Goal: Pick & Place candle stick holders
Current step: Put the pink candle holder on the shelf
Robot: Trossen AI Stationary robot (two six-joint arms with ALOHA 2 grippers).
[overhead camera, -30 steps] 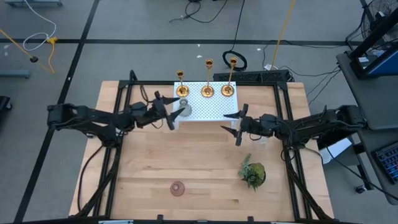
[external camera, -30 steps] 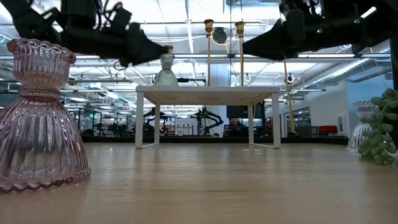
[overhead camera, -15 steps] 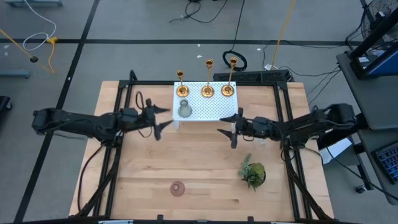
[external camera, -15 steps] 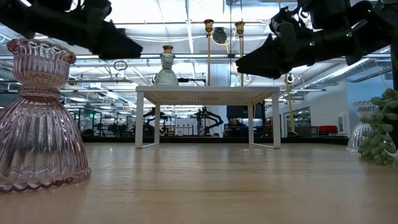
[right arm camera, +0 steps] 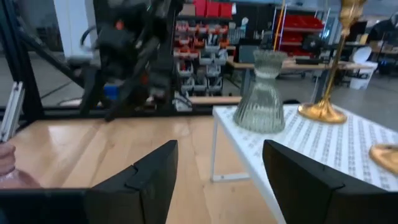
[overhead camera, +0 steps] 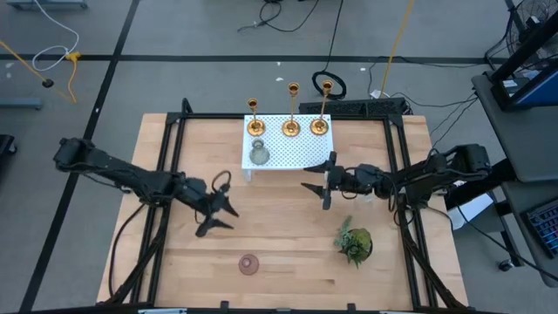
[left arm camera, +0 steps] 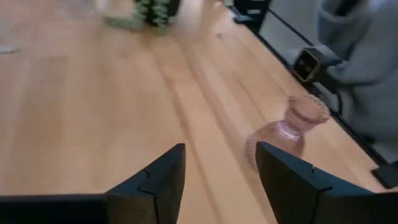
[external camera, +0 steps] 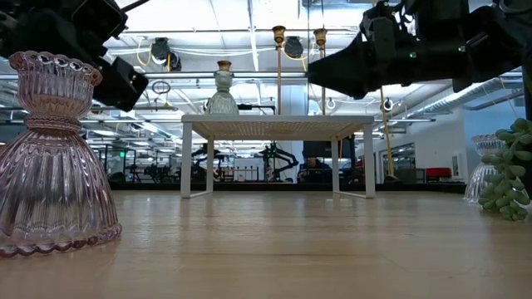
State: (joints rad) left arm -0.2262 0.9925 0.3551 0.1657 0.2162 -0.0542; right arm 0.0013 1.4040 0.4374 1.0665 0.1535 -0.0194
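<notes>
Three gold candle stick holders (overhead camera: pixel 254 126) (overhead camera: pixel 291 127) (overhead camera: pixel 319 126) stand on their round bases along the far edge of a white perforated stand (overhead camera: pixel 296 155). A greenish glass vase (overhead camera: pixel 257 155) stands on the stand's left end. My left gripper (overhead camera: pixel 220 218) is open and empty over the bare table left of centre. In the left wrist view (left arm camera: pixel 221 180) it points toward a pink glass vase (left arm camera: pixel 289 127). My right gripper (overhead camera: pixel 314 183) is open and empty at the stand's near right corner. Its wrist view (right arm camera: pixel 221 180) shows the greenish vase (right arm camera: pixel 264 93) and parts of two candle stick holders (right arm camera: pixel 329 74).
The pink vase (overhead camera: pixel 249 263) stands near the table's near edge. A small green plant (overhead camera: pixel 354 244) stands at the near right. A clear glass vase (external camera: pixel 480 178) stands beside the plant. Black frame rails (overhead camera: pixel 166 174) run along the table's sides.
My left gripper has drawn back from the greenish vase on the stand, first toward the table's left edge, then toward the near edge, and has turned toward the pink vase. The greenish vase stays upright on the stand. My right gripper has drifted a little toward the table's left.
</notes>
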